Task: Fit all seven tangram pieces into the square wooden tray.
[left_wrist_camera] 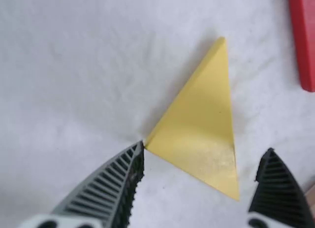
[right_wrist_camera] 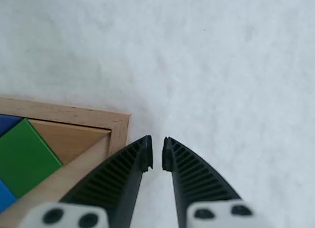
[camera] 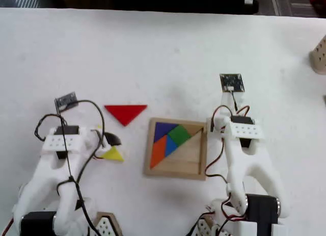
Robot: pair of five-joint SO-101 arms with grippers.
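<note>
Arm on my left lies stretched low over the worktop (camera: 168,52). My left gripper (left_wrist_camera: 204,150) is spread wide astride the flat yellow triangle (left_wrist_camera: 206,105), one fingertip at its corner, gripping nothing. The red triangle (camera: 126,112) lies near. The wooden tray (camera: 173,173) holds coloured pieces. My right gripper (right_wrist_camera: 157,151) hangs just beside its corner, all but closed, empty.

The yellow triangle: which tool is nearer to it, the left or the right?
Left. The left tool is open at the yellow triangle, a finger on each side. The right tool sits by a corner of the wooden tray, which lies between it and the triangle.
</note>
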